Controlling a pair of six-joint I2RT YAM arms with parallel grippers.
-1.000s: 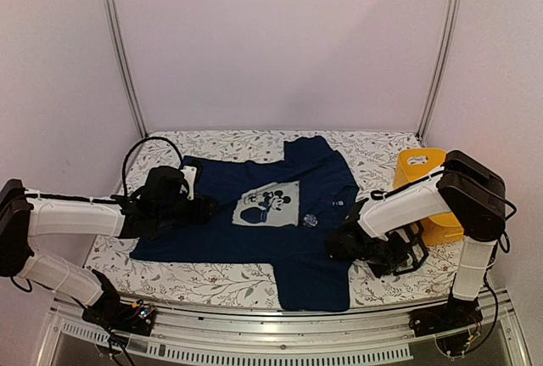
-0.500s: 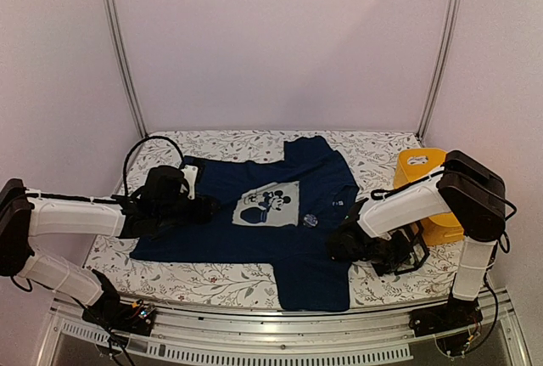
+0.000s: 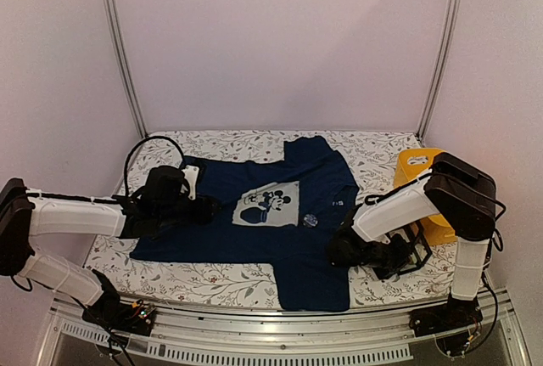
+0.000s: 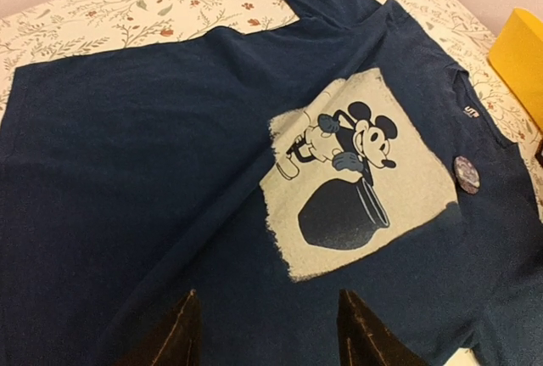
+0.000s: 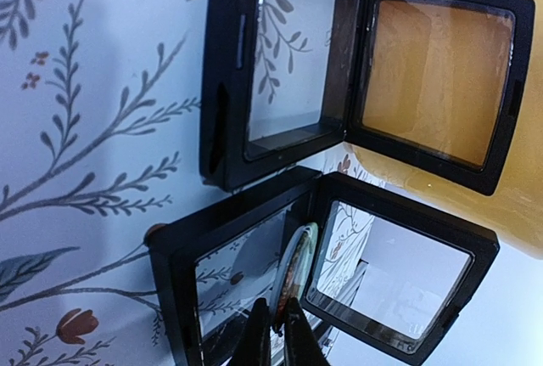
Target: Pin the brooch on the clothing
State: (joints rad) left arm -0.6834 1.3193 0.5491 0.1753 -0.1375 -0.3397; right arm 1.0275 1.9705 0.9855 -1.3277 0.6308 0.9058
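Status: my right pincer (image 5: 276,332) on brooch (image 5: 295,264), left pincer (image 4: 270,332) over T-shirt (image 4: 170,171).
Right pincer clamped on the brooch rim inside the lower open display case (image 5: 174,298); left pincer apart above the navy T-shirt, spread flat on floral cloth (image 4: 127,9).

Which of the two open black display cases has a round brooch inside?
The black display case nearest the right gripper: a round brooch stands on edge inside it. The other case, beside the yellow box, looks empty.
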